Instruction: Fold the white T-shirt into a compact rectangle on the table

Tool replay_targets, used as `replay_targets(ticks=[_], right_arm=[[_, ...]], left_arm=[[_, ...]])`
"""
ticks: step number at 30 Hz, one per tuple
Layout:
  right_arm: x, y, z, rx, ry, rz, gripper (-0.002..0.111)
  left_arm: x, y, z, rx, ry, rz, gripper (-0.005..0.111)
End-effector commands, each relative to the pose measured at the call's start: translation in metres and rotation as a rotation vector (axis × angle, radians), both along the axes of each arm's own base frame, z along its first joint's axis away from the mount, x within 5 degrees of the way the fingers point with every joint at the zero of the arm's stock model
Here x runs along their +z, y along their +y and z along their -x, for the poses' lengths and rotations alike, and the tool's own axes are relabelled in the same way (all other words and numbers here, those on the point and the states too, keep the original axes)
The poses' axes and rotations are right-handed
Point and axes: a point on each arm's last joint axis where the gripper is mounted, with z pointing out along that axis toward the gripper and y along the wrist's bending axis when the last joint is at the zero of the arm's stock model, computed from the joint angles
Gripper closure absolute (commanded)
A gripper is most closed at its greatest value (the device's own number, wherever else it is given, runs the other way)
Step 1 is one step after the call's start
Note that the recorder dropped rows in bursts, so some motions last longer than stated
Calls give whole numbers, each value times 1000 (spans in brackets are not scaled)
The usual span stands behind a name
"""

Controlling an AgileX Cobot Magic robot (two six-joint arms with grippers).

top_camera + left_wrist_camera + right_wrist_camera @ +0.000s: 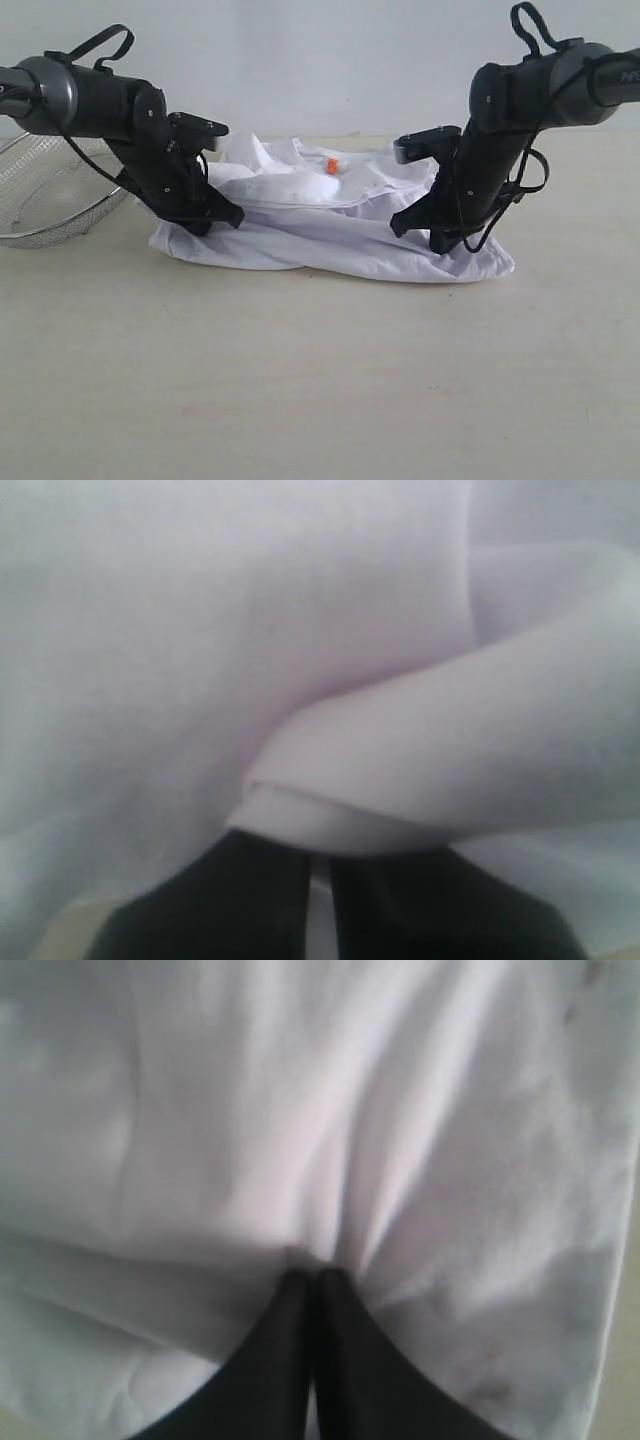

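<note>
The shirt lay crumpled on the table, with the left gripper and right gripper each clenched on a pinch of cloth at opposite ends, likely so both sides could be lifted and spread together.

A wide, pale beige bench with faint wood grain and scattered specks is seen carrying two things. A white T-shirt is heaped across the middle of its far half. The near hem is laid flat on the surface, while crumpled layers are bunched higher toward the back, where a small orange neck tag is shown. A silver wire-mesh basket is tilted at the left edge, near the shirt and partly cut off by the frame. Whether the two touch cannot be told. In both wrist views, slivers of beige surface are glimpsed past the cloth's edge.
</note>
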Motion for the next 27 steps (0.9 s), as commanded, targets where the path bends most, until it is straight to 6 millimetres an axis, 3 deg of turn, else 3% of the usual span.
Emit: replay_targets(ticks=[1, 7, 9, 11, 17, 23, 27], right_arm=[[-9, 0, 17, 60, 163, 46, 109], [4, -1, 45, 55, 137, 45, 109], [-2, -3, 63, 15, 148, 40, 109], [-16, -4, 94, -27, 191, 4, 109], [-13, -13, 154, -61, 201, -2, 109], [20, -14, 172, -77, 120, -37, 109], [49, -13, 166, -86, -73, -76, 109]], left_arm=[[-13, 9, 28, -30, 230, -76, 102], [-5, 17, 77, -26, 239, -35, 102], [-10, 18, 94, -34, 264, -42, 102], [-17, 11, 118, -27, 286, -13, 102], [0, -10, 168, -41, 296, 45, 102], [18, 0, 201, -24, 287, 67, 102], [44, -1, 192, -43, 87, 112, 102]])
